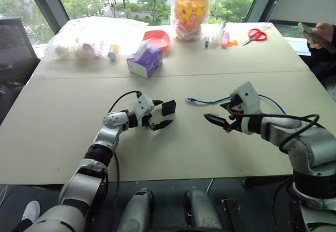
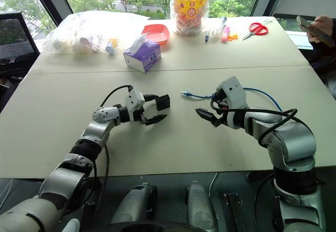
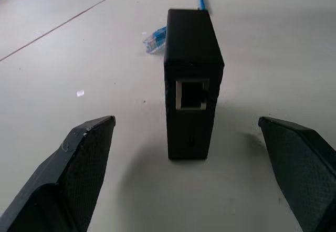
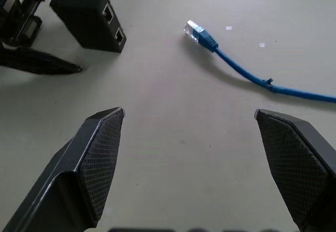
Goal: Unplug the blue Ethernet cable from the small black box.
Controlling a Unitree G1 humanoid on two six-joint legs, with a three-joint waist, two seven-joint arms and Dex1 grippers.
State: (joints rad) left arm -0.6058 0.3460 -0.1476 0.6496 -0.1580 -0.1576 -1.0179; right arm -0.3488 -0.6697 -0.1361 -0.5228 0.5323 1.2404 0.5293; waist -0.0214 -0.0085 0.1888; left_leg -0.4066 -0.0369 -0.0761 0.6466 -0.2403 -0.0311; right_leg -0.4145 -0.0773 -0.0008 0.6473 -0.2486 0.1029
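The small black box (image 3: 191, 48) stands upright on the table with an empty port (image 3: 191, 94) facing my left gripper (image 1: 161, 114). That gripper is open, its fingers (image 3: 79, 164) wide on either side of the box and apart from it. The blue Ethernet cable (image 4: 252, 77) lies loose on the table, and its clear plug (image 1: 190, 100) rests a short way beyond the box, out of the port. My right gripper (image 1: 219, 114) hovers open to the right of the plug, holding nothing.
A purple tissue box (image 1: 145, 61), a red bowl (image 1: 157, 39), a bagged yellow container (image 1: 190, 9), red scissors (image 1: 256, 34), pens (image 1: 223, 35) and a clear bag (image 1: 89, 38) stand along the table's far side. A person's hand holding a phone (image 1: 317, 35) is at the far right.
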